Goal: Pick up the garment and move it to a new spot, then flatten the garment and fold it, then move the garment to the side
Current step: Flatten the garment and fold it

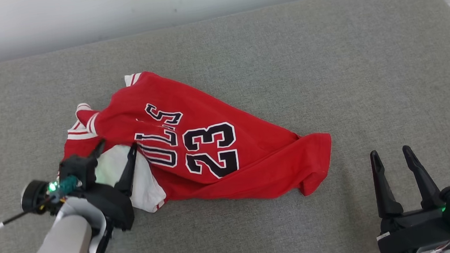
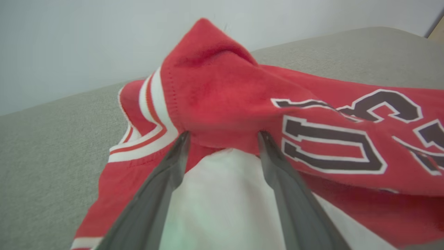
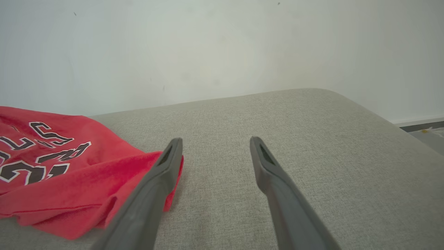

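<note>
Head view: the jersey (image 1: 206, 145) lies crumpled on the cushion (image 1: 325, 50), left of centre. My left gripper (image 1: 117, 145) sits at its collar end, jaws spread. My right gripper (image 1: 390, 151) hangs spread too, apart from the hem.

Left wrist view: my fingers straddle a raised red fold, pinching nothing.

Right wrist view: the hem lies off to one side.

I judge this the first pick-up. Next I must close on that fold and lift.
</note>
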Controlling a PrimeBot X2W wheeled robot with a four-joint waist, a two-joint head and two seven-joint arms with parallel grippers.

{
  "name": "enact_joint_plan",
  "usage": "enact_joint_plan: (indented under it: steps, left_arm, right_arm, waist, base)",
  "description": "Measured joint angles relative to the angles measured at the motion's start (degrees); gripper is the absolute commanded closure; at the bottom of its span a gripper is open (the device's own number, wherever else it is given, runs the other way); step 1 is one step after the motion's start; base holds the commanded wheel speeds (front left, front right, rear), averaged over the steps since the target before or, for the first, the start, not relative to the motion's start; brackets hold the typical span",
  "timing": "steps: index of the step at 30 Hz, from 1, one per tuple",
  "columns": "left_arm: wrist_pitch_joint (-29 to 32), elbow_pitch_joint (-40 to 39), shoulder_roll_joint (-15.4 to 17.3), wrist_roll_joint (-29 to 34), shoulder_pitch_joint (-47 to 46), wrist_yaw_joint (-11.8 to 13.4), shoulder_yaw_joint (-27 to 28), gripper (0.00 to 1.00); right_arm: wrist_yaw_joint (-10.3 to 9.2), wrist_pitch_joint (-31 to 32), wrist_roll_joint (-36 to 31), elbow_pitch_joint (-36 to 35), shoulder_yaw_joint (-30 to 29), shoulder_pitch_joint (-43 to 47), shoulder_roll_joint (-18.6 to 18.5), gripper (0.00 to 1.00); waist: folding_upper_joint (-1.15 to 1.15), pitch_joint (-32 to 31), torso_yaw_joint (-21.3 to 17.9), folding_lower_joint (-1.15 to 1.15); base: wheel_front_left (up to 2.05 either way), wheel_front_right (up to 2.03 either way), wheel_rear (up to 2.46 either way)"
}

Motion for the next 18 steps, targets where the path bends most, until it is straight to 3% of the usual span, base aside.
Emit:
enact_joint_plan:
  steps: [11, 17, 18]
  left_arm:
    - [0.3, 8.9, -1.3, -3.9, -5.0, 0.0, -5.9, 0.0]
    - [0.6, 11.4, -0.1, -7.5, -5.0, 0.0, -9.6, 0.0]
    - [0.6, 11.4, 0.0, -8.0, -5.0, 0.0, -10.2, 0.07]
  right_arm:
    - [0.0, 0.0, -0.4, 1.0, -0.4, -1.8, -0.1, 0.0]
    - [0.0, 0.0, -0.5, 1.1, -0.6, -0.9, 0.2, 0.0]
    - [0.0, 0.0, -0.5, 1.1, -0.5, -0.9, 0.3, 0.0]
  waist:
    - [0.0, 0.6, -1.2, 0.0]
    - [0.0, -0.2, -1.1, -0.01]
    - [0.0, -0.3, -1.1, -0.01]
  base:
    - [0.0, 0.0, 0.0]
    - [0.0, 0.0, 0.0]
    - [0.0, 0.0, 0.0]
